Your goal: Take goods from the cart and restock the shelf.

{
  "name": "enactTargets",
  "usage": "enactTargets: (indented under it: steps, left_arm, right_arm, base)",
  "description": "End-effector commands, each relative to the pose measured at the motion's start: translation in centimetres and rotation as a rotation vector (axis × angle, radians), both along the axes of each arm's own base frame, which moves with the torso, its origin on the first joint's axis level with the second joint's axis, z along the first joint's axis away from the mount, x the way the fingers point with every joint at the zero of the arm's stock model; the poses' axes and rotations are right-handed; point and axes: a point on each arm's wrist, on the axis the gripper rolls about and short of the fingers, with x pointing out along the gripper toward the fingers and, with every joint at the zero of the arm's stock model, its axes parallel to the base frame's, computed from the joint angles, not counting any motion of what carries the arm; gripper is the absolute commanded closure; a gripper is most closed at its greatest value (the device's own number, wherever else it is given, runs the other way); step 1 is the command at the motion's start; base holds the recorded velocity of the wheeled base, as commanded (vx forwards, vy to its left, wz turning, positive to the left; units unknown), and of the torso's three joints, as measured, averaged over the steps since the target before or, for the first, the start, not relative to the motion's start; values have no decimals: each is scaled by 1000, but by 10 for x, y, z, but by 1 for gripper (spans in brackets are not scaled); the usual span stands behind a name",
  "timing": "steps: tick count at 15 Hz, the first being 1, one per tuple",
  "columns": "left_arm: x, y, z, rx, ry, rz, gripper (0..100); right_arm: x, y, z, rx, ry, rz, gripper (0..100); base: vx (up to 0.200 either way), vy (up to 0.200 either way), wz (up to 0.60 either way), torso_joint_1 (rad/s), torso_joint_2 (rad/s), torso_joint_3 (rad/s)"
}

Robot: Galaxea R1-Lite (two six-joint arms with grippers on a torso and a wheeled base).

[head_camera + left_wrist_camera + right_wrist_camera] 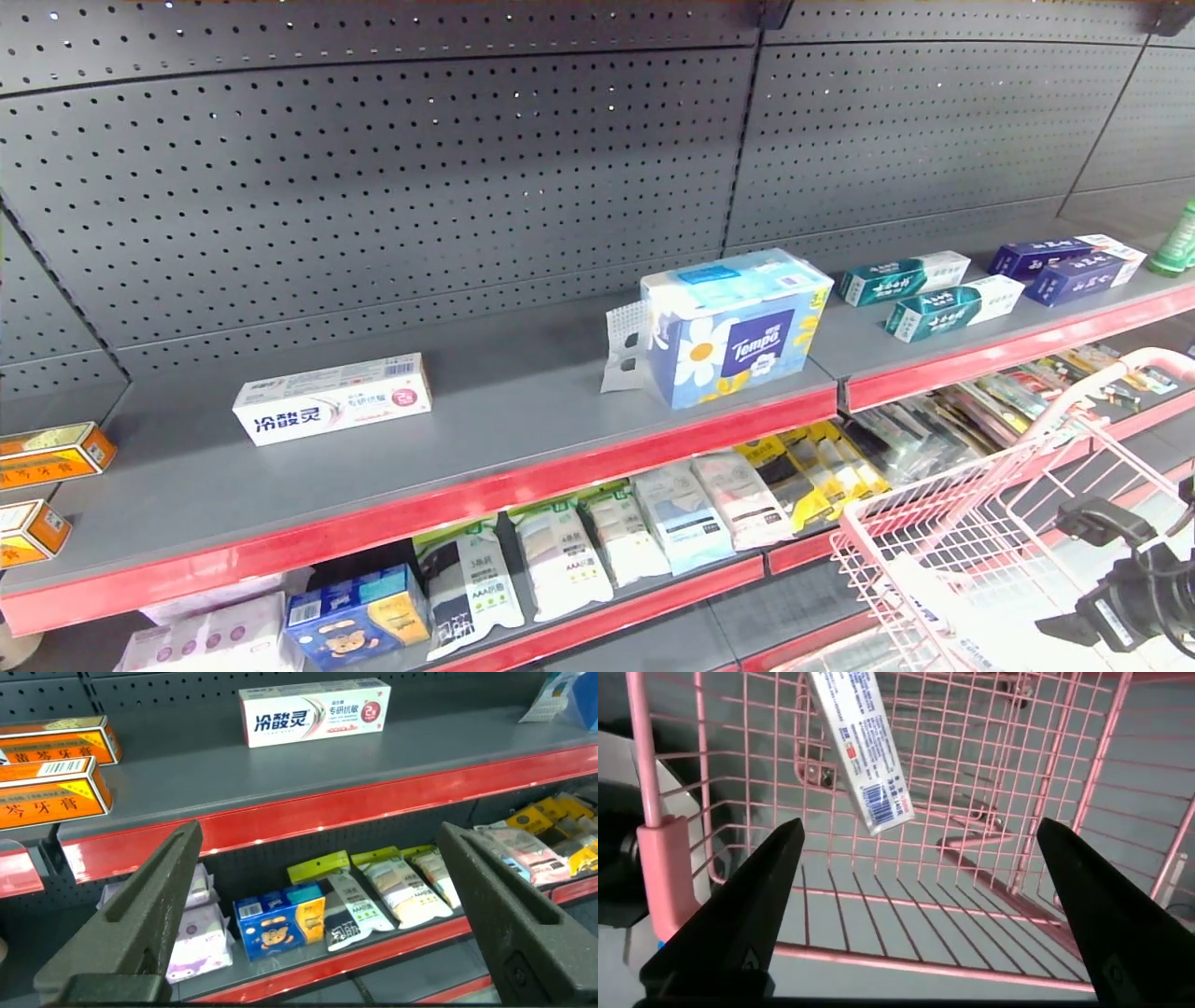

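Right end effector (920, 829): jaws apart, empty, above the cart (878, 896) basket.
Left end effector (320, 833): jaws apart, empty, facing the shelf (448, 749) edge.
Goods: toothpaste box (859, 747) in the cart, upper left of right wrist view.
Risk: box lies skewed to the jaws; closing could snag wire or pinch one corner, letting it slip.

Ahead of me a tissue pack (733, 322) stands near two teal boxes (952, 308); orange boxes (51, 455) far left, green bottle (1178, 241) far right.
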Motion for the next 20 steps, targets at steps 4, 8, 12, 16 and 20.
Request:
enactTargets:
  steps: [4, 8, 12, 16, 20]
  left_arm:
    - [0, 0, 0, -1, 1, 0, 0]
    - [0, 0, 0, -1, 1, 0, 0]
    - [0, 0, 0, -1, 1, 0, 0]
    - [0, 0, 0, -1, 1, 0, 0]
    - [0, 0, 0, -1, 1, 0, 0]
  right_arm:
    - [2, 7, -14, 17, 47, 56, 0]
    - [9, 10, -22, 27, 61, 81, 0]
    - [16, 8, -20, 14, 44, 87, 0]
    - [21, 5, -20, 6, 32, 88, 0]
    - [23, 6, -24, 10, 39, 95, 0]
  base:
    - [0, 0, 0, -19, 27, 19]
    - [0, 0, 0, -148, 323, 173]
    - [0, 0, 0, -161, 361, 197]
    - [0, 0, 0, -170, 377, 205]
    - [0, 0, 0, -214, 488, 271]
